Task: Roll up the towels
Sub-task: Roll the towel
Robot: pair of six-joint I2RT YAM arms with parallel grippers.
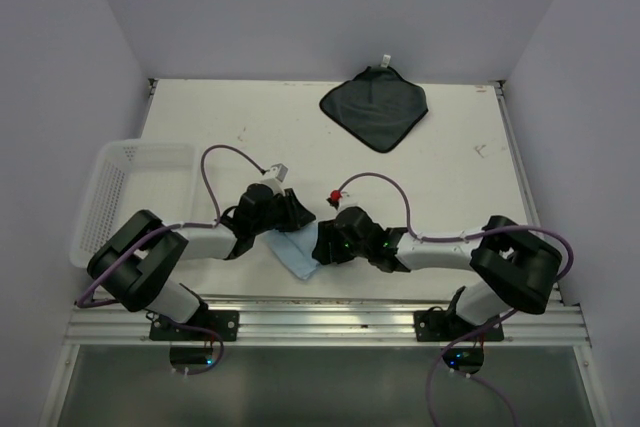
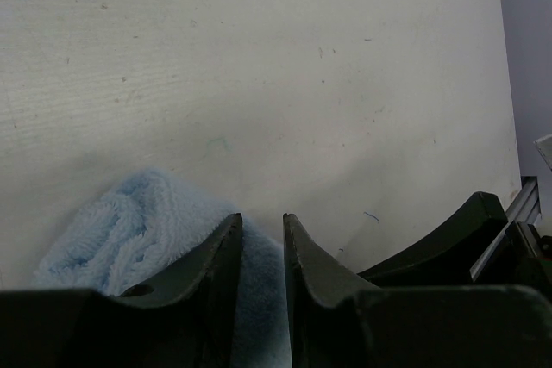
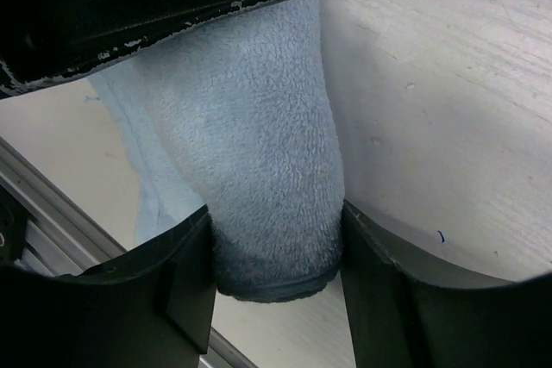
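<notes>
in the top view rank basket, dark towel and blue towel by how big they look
1. basket
2. dark towel, somewhat smaller
3. blue towel, smallest as seen, but it is bunched and partly covered, so its full size stays hidden

Robot lab cell: white-walled booth [image 1: 320,7], aluminium rail [image 1: 330,319].

Near centre is crowded: left gripper [image 1: 288,217] and right gripper [image 1: 322,244] sit just beside each other over the blue towel [image 1: 296,257], and I see no lane between them. The white basket [image 1: 120,182] blocks the left edge, close to the left elbow. Purple cable loops [image 1: 222,159] arch above both forearms. The dark towel [image 1: 375,107] lies flat at far centre, well apart. Bare table [image 1: 460,167] to mid-right and far left gives me room to pass. Walls close in three sides.
</notes>
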